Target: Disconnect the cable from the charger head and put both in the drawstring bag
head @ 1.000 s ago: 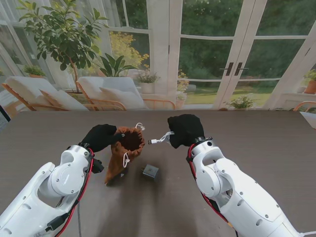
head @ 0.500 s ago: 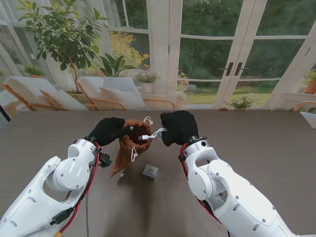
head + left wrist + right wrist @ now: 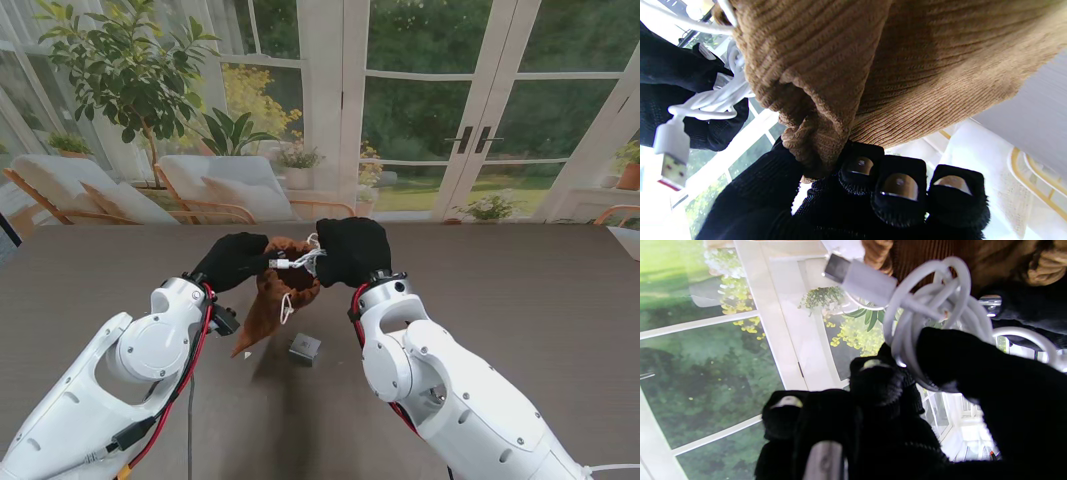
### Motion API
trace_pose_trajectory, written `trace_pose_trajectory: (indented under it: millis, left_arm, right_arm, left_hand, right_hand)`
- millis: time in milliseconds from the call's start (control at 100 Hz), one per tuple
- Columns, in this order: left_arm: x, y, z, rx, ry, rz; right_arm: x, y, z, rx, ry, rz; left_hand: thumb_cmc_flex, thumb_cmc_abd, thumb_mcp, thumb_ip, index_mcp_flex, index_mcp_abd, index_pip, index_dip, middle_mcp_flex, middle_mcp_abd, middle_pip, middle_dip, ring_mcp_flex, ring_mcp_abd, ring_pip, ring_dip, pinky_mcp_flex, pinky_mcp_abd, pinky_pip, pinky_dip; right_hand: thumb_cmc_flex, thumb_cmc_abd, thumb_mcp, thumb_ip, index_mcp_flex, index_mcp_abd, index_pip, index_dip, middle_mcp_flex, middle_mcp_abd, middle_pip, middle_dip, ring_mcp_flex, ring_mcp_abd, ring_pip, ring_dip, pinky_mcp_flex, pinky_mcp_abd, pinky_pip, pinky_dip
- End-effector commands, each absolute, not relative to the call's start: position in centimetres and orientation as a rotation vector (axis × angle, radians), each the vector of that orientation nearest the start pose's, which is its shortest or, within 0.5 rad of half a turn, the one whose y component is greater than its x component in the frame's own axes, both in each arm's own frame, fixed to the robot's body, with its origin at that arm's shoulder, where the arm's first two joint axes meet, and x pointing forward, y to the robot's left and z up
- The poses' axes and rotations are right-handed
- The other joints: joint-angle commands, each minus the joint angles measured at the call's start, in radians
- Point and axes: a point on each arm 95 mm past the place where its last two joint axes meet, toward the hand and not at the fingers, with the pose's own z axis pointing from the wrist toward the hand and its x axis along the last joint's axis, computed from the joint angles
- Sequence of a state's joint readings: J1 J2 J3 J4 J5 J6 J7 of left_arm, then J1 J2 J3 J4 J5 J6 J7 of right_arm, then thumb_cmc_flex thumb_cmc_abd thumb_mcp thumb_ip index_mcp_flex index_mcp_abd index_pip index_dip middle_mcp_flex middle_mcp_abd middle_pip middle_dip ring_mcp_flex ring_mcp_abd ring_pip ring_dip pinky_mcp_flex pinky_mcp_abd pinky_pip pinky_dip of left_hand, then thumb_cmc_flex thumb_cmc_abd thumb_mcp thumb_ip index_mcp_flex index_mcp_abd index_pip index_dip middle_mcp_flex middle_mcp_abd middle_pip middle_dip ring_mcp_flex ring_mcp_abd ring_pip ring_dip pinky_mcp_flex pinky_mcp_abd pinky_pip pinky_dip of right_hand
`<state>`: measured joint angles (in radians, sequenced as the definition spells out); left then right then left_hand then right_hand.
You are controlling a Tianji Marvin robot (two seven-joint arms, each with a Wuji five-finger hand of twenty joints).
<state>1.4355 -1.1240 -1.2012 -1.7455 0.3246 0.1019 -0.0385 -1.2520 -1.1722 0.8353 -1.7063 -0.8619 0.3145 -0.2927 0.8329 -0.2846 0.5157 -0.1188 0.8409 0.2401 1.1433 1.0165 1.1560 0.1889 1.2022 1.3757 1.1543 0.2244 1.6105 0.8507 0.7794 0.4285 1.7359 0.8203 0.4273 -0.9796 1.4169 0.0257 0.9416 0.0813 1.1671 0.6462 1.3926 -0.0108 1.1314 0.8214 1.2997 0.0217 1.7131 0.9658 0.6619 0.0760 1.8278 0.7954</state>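
Right hand [image 3: 350, 250], fingers closed around the coiled white cable [image 3: 300, 262]; one USB plug hangs free of the bundle, which sits at the mouth of the drawstring bag [image 3: 275, 295], apparently positioned for dropping in. Left hand [image 3: 232, 262], fingers pinched on the bag's gathered rim, holds the brown ribbed fabric raised off the worktop [image 3: 520, 290], presumably so that the opening faces the cable. In the left wrist view the bag fabric is bunched between the thumb and the fingertips [image 3: 895, 186]. The charger head [image 3: 304, 348] lies alone on the worktop, nearer to me than the bag and just beside its hanging tip, unplugged and not yet stored; it is judged the next item to collect.
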Motion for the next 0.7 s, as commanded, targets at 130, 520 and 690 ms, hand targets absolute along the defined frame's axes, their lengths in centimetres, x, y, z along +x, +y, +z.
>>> trace_pose_trajectory:
  millis: [130,520,690]
  left_arm:
    - [43.2,-4.3,-23.1,-1.703,1.111,-2.05]
    - [43.5,-5.1,-23.3,-1.738,1.116,-2.096]
    - [43.6,-5.3,-23.4,-1.748,1.099,-2.115]
  right_arm:
    - [41.9,14.3,-20.5,1.008,1.1,1.833]
    - [41.5,14.8,-21.0,1.072,1.049,1.849]
    - [41.3,14.9,-21.3,1.104,1.028,1.848]
  left_hand:
    - [0.059,0.037,0.009,-0.027,-0.043,0.108,0.054,0.038,-0.007,-0.062,0.033,0.03,-0.018,-0.098,0.057,0.014,-0.017,0.009,0.018,0.022]
    - [0.065,0.037,0.008,-0.03,-0.049,0.108,0.052,0.038,-0.014,-0.053,0.03,0.035,-0.031,-0.084,0.055,0.021,-0.038,0.013,0.002,0.037]
    - [0.069,0.035,0.008,-0.032,-0.051,0.108,0.052,0.037,-0.018,-0.049,0.029,0.037,-0.038,-0.077,0.054,0.026,-0.046,0.015,-0.005,0.047]
  right_hand:
    - [0.106,0.071,0.153,-0.04,0.045,-0.095,0.126,0.057,0.053,0.115,-0.086,-0.023,0.018,-0.113,-0.051,-0.048,0.511,0.03,0.07,-0.022]
    - [0.103,0.093,0.153,-0.09,0.024,-0.105,0.11,0.042,0.051,0.123,-0.183,-0.036,0.016,-0.041,-0.155,-0.108,0.486,0.15,-0.054,-0.049]
    - [0.108,0.088,0.153,-0.095,0.025,-0.1,0.103,0.027,0.052,0.13,-0.215,-0.044,0.015,-0.013,-0.194,-0.129,0.477,0.192,-0.099,-0.059]
